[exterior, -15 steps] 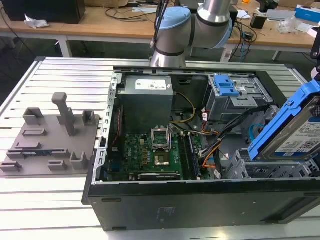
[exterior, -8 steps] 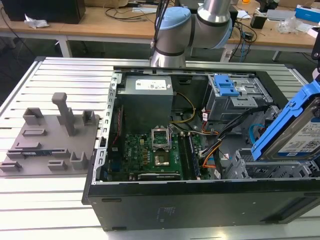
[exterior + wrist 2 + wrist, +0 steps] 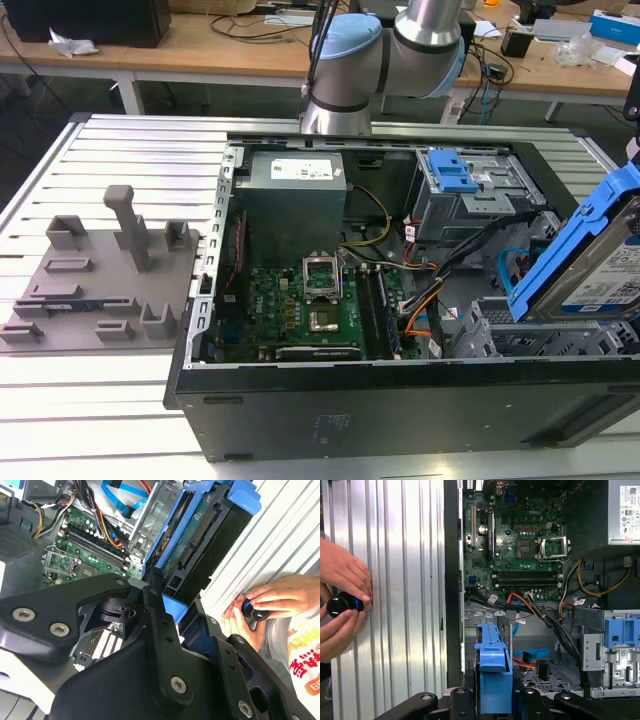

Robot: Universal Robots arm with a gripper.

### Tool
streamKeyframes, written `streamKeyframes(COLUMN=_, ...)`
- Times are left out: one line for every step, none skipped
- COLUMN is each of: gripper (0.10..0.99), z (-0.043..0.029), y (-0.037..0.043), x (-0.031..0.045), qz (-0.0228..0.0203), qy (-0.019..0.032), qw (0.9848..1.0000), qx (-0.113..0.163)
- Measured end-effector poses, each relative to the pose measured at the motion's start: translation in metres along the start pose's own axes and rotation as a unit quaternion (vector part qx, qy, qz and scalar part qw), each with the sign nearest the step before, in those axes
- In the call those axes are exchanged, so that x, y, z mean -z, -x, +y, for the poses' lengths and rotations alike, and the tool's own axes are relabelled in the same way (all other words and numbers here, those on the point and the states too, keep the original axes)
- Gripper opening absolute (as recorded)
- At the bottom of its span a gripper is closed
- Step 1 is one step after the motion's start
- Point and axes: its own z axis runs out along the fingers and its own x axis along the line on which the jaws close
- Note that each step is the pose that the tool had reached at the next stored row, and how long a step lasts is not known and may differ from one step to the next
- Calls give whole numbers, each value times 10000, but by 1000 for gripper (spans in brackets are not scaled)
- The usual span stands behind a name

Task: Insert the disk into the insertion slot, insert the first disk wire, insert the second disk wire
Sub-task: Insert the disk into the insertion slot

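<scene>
The disk [image 3: 590, 265] is a silver drive with a white label in a bright blue carrier. It hangs tilted, one end up, above the right end of the open computer case. My gripper [image 3: 493, 692] is shut on the disk's [image 3: 493, 672] blue frame, with a black finger on each side. In the second wrist view, the gripper [image 3: 172, 597] clamps the carrier's lower end and the disk's [image 3: 200, 545] circuit-board side shows. The insertion slot [image 3: 505, 335], a low grey perforated cage, lies just below the disk. The two are apart.
A taller grey cage with a blue latch [image 3: 455, 180] stands behind the slot. Orange and blue cables [image 3: 530, 655] run across the case floor near the bay. A person's hands [image 3: 342, 605] hold a black knob on the slatted table beside the case. A grey fixture [image 3: 100, 285] lies at the exterior view's left.
</scene>
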Motion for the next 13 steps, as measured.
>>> streamKeyframes(gripper=365, z=1, y=0, x=0, qz=0, qy=-1, qw=10000, qx=0)
streamKeyframes(gripper=365, z=1, y=0, x=0, qz=0, qy=-4, qw=10000, qx=0)
streamKeyframes(gripper=365, z=1, y=0, x=0, qz=0, qy=-4, qw=10000, qx=0)
streamKeyframes(gripper=365, z=1, y=1, x=-1, qz=-1, qy=-4, qw=10000, qx=0)
streamKeyframes(gripper=365, z=1, y=4, x=-1, qz=-2, qy=-4, qw=10000, qx=0)
streamKeyframes(gripper=365, z=2, y=8, x=0, qz=0, qy=-4, qw=10000, qx=0)
streamKeyframes(gripper=365, z=2, y=20, x=-1, qz=0, qy=-4, qw=10000, qx=0)
streamKeyframes(gripper=365, z=2, y=45, x=-3, qz=1, qy=-4, qw=10000, qx=0)
streamKeyframes(gripper=365, z=3, y=57, x=-4, qz=1, qy=-4, qw=10000, qx=0)
streamKeyframes(gripper=365, z=3, y=66, x=-4, qz=1, qy=-4, qw=10000, qx=0)
streamKeyframes(gripper=365, z=4, y=81, x=-6, qz=1, qy=-4, qw=10000, qx=0)
streamKeyframes(gripper=365, z=5, y=100, x=-8, qz=1, qy=-5, qw=10000, qx=0)
streamKeyframes(gripper=365, z=9, y=115, x=-11, qz=1, qy=-4, qw=10000, qx=-1)
